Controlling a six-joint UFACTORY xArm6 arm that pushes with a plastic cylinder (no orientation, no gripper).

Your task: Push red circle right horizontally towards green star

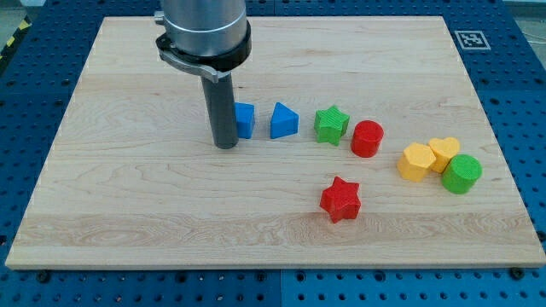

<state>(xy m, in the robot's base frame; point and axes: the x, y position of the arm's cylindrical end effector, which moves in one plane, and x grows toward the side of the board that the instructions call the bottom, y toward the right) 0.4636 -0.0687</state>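
Note:
The red circle (368,138) stands on the wooden board, just right of and slightly below the green star (331,124), nearly touching it. My tip (225,145) rests on the board at the view's centre left, right beside the left side of a blue cube (244,120). It is well to the left of the green star and the red circle, with the blue cube and a blue triangle (284,122) between.
A red star (341,199) lies below the red circle. At the right sit a yellow block (416,162), a yellow heart (444,153) and a green circle (461,174), clustered together. The wooden board's edge (273,263) runs along the view's bottom.

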